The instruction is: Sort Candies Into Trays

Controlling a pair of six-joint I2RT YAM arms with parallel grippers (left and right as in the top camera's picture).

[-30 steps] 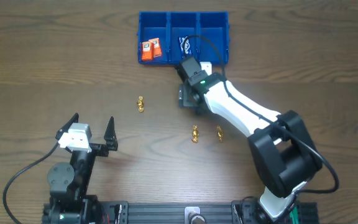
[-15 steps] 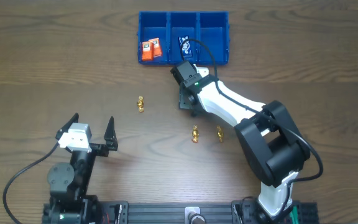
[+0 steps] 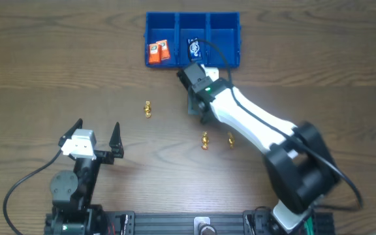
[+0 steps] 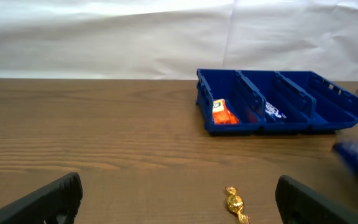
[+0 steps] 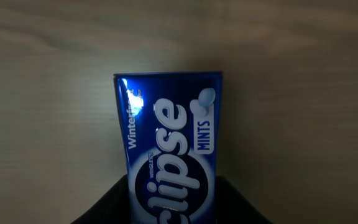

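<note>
Left pincer (image 3: pixel 97 128): fingers spread wide with nothing between them, high over the brown wooden table (image 3: pixel 318 85), near its own base.
Gold-wrapped candies (image 3: pixel 205 140): three small ones lie on the table. Two are side by side near the middle, and one is farther off to the left.
Right pincer (image 5: pixel 169 210): pinching the lower end of a glossy blue rectangular mint box (image 5: pixel 169 146), over bare table wood beyond the pair of candies.
Blue plastic three-compartment tray (image 3: pixel 192 14): at the far side, the mint box near its front wall. Its left compartment holds two orange packets (image 3: pixel 158 52), the middle one a blue packet (image 3: pixel 193 47).
</note>
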